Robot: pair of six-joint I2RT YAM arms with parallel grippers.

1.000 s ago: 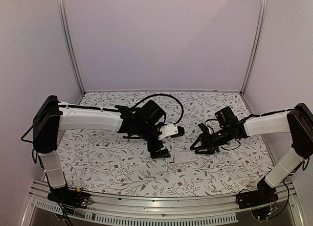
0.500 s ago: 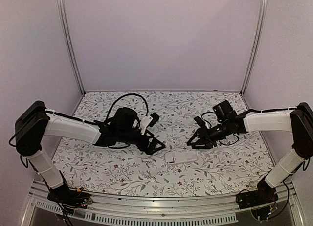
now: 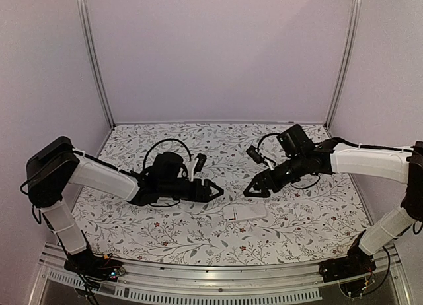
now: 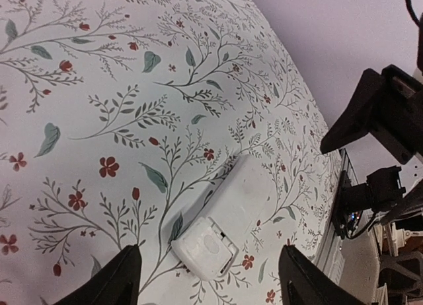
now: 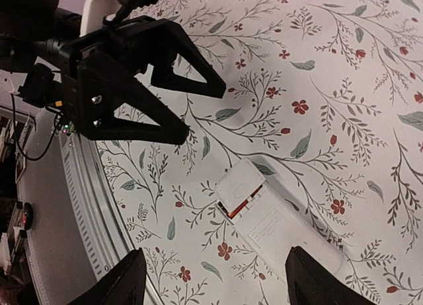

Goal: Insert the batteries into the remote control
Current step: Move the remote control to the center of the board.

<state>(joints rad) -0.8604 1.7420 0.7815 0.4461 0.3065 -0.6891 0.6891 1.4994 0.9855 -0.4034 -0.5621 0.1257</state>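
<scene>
The remote control [image 3: 244, 212] lies white back up on the flowered table [image 3: 132, 219], between my two grippers. In the right wrist view, the remote control [image 5: 291, 226] has its battery cover [image 5: 241, 185] slid partly off, and the edge of an orange battery [image 5: 239, 208] shows in the gap. My left gripper [image 3: 217, 189] is low, just left of the remote, and open with nothing in it. In its own view the remote control [image 4: 241, 199] lies ahead of the open left gripper [image 4: 208, 288]. My right gripper [image 3: 250, 191] hovers above the remote's right end, open and empty; its black fingertips [image 5: 125, 278] frame the remote.
The left arm's black fingers [image 5: 165, 80] reach in close above the remote in the right wrist view. The metal front rail [image 3: 211, 272] runs along the near table edge. Pale walls [image 3: 218, 54] close the back and sides.
The left arm drew back to the left, its jaws narrowing a little. The right gripper moved left toward the remote and its jaws widened. The remote stayed put.
</scene>
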